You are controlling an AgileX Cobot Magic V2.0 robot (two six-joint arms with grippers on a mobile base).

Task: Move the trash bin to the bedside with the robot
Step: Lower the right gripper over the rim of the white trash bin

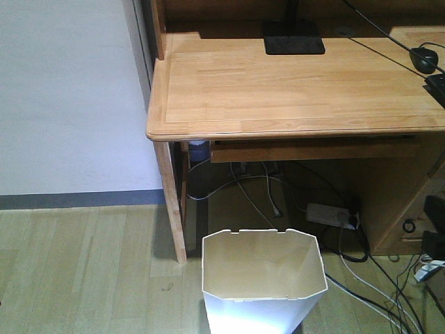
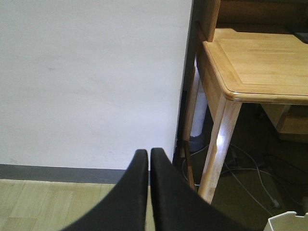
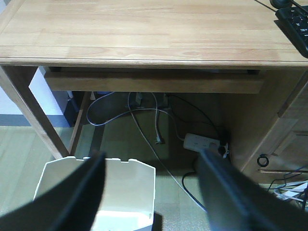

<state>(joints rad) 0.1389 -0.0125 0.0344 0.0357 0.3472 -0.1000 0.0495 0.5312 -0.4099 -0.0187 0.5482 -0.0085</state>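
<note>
We see the white plastic trash bin (image 1: pixel 264 271), faceted at the rim and cream inside, standing upright on the pale wood-plank floor (image 1: pixel 83 271). It sits just in front of the light wooden desk (image 1: pixel 278 90), near the desk leg (image 1: pixel 170 202) closest to the white wall (image 1: pixel 69 90).

In its wrist view the right gripper (image 3: pixel 153 156) hangs to the right of the bin with its 2 dark fingers (image 3: pixel 221 187) spread wide and nothing between them. One finger overlaps the bin's rim in that view, but does not touch it.

The left gripper (image 2: pixel 147 153) has its 2 black fingers drawn together, with only a thin slit between them, and grips nothing. It faces the wall and the grey skirting strip (image 2: pixel 57 173), and a corner of the bin shows at the lower right of its view.

Under the desk a white power strip (image 1: pixel 330 214) lies among loose grey and black cables (image 1: pixel 250 191). On the desktop we see a flat black monitor base (image 1: pixel 293 38), a black mouse (image 1: pixel 423 59) and the edge of a black keyboard (image 3: pixel 296 24).
</note>
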